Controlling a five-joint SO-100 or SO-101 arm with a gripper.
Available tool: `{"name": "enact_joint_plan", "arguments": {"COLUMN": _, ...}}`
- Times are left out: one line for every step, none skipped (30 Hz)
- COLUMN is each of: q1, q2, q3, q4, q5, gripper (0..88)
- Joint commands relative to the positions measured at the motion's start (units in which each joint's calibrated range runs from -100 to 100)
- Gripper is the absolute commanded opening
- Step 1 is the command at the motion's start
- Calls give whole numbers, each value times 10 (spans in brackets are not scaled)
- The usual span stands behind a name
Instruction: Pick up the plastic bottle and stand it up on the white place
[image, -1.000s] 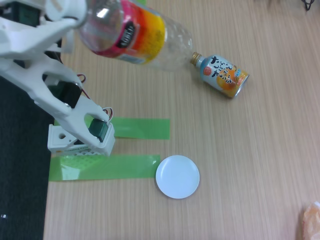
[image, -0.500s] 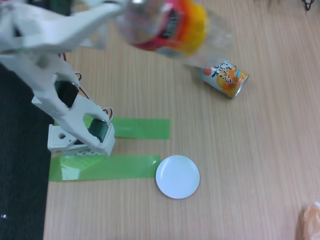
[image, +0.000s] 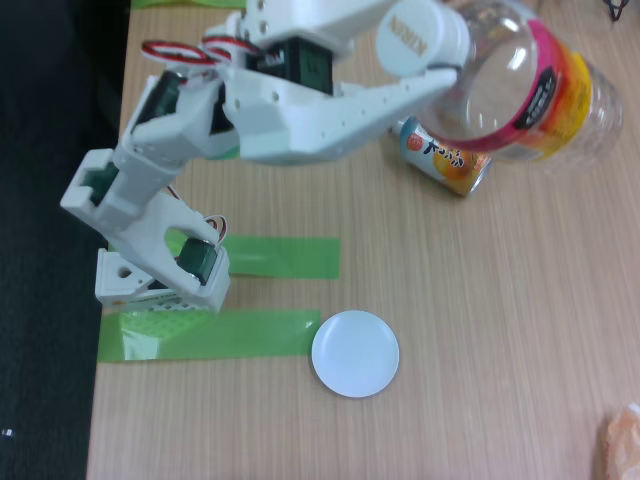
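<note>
Clear plastic bottle (image: 530, 90) with its yellow-pink label is being clenched aloft by the white gripper (image: 455, 70); it should be uprighted over the round white plate (image: 355, 353).

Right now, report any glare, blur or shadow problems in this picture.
Fixed view: lighting is even and soft, with only faint shadows on the table. The plastic bottle, held high near the lens, looks oversized and slightly soft, with bright reflections on its clear wall. The white plate is sharp, not blown out.
</note>
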Motion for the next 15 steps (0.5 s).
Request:
{"name": "enact_joint_plan", "arguments": {"q1": -1, "q2": -63, "q3": 115, "q4": -51, "q5": 3, "gripper": 74}}
{"name": "enact_joint_plan", "arguments": {"q1": -1, "q2": -81, "q3": 151, "q4": -62, "q5": 3, "gripper": 74}}
{"name": "enact_joint_plan", "arguments": {"q1": -1, "q2": -99, "q3": 185, "q4": -71, "q5": 3, "gripper": 74}}
{"name": "enact_joint_plan", "arguments": {"q1": -1, "q2": -117, "q3": 221, "q4": -80, "q5": 3, "gripper": 74}}
{"name": "enact_joint_plan", "arguments": {"q1": -1, "q2": -137, "q3": 256, "q4": -89, "q5": 3, "gripper": 74}}
{"name": "enact_joint_plan", "arguments": {"q1": -1, "q2": -157, "q3": 292, "q4": -98, "q5": 3, "gripper": 74}}
{"name": "enact_joint_plan", "arguments": {"q1": -1, "q2": -178, "q3": 328, "q4": -107, "q5": 3, "gripper": 74}}
{"name": "enact_joint_plan", "arguments": {"q1": -1, "q2": -197, "q3": 365, "q4": -117, "q5": 3, "gripper": 74}}
{"name": "enact_joint_plan", "arguments": {"q1": -1, "q2": -217, "q3": 402, "q4": -129, "q5": 3, "gripper": 74}}
{"name": "enact_joint_plan", "arguments": {"q1": -1, "q2": -236, "q3": 440, "q4": -138, "q5": 3, "gripper": 74}}
{"name": "enact_joint_plan", "arguments": {"q1": -1, "q2": -254, "q3": 476, "q4": -149, "q5": 6, "gripper": 74}}
{"name": "enact_joint_plan", "arguments": {"q1": -1, "q2": -274, "q3": 512, "q4": -161, "q5": 17, "gripper": 74}}
{"name": "enact_joint_plan", "arguments": {"q1": -1, "q2": -290, "q3": 549, "q4": -173, "q5": 32, "gripper": 74}}
{"name": "enact_joint_plan", "arguments": {"q1": -1, "q2": -305, "q3": 584, "q4": -186, "q5": 44, "gripper": 74}}
{"name": "enact_joint_plan", "arguments": {"q1": -1, "q2": -319, "q3": 618, "q4": -200, "q5": 54, "gripper": 74}}
